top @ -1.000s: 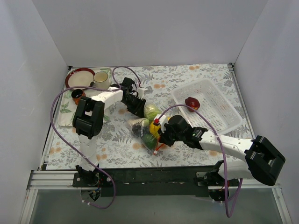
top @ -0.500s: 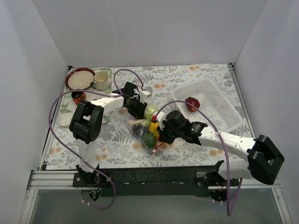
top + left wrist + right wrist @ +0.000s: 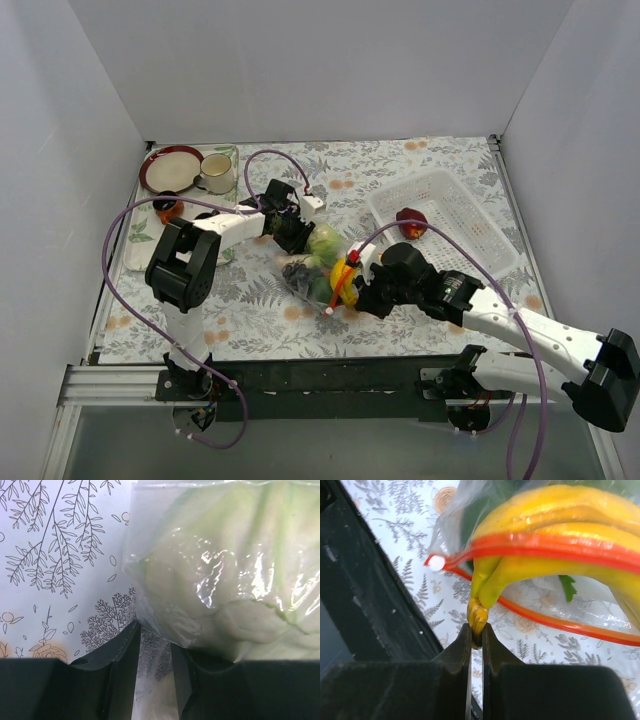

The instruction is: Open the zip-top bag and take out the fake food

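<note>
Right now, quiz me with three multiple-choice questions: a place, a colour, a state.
1. Where is the red apple? A on the plate; B in the white basket; C in a cup.
2. Colour of the zip strip on the zip-top bag? A blue; B green; C orange-red.
3. The right gripper is: A shut on the stem of the yellow piece; B wide open; C holding a cup.
Answers: B, it lies inside the basket; C, the right wrist view shows it; A, it pinches the stem.
</note>
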You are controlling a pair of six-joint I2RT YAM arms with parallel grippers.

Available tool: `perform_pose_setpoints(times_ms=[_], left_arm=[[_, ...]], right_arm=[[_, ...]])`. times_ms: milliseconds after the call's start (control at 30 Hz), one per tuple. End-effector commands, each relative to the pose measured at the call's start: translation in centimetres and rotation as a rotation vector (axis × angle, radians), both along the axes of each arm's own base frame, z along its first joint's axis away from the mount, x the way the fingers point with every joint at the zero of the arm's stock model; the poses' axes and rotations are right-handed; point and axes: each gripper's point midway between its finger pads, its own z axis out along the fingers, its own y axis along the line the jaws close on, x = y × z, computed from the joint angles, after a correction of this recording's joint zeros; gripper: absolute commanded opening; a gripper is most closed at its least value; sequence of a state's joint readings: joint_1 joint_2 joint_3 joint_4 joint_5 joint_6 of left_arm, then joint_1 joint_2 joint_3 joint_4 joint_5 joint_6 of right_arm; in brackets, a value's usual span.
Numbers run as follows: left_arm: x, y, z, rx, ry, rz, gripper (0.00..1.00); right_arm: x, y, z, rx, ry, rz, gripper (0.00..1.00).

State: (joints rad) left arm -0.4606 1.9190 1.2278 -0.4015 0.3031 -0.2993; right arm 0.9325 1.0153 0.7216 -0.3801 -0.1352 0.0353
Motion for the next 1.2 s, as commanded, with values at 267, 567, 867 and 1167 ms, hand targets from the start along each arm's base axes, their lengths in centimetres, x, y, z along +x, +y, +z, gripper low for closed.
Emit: perform_pose_setpoints(times_ms=[267,567,867,1167], left_arm=[[-2.6,4.6,-5.7,0.241,0.117,0.021,0.29],[-3.1,4.7,-5.7,0.242,0.135,0.017,0.28],[-2.8,4.2,-4.1,0.219,0.128,0.019,0.27],[-3.0,4.3,-3.5,0.214,0.12,0.019,0.2]], right_arm=[[-4.2,-1.1,2.3,-0.034,0.182,0.091,0.01],[4.1,-2.4,16.6,0.215,-0.384,-0.184,0.01],[13.1,-12.4,16.4,0.077,-0.661,-0.962,0.01],[19.5,-19.0,8.7,-0.037,-0.424,-1.339,0.01]])
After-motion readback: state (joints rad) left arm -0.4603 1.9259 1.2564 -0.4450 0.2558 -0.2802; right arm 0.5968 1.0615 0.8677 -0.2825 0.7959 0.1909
